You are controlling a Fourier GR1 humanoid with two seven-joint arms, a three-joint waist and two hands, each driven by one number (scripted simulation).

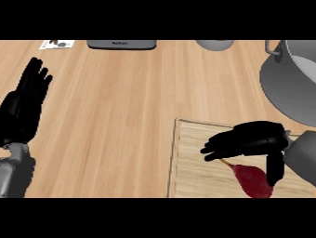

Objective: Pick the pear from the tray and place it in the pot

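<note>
While pear (253, 181) lies on tray (188, 179) | just below right hand (257, 137) fingers (219, 148)

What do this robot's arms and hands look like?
Both hands are black and human-shaped, with slim fingers and a thumb: the left hand and the right hand. Behind each is a smooth, rounded grey shell: the left forearm, which bears a small dark mark, and the right forearm. No cables or sleeves show.
</note>
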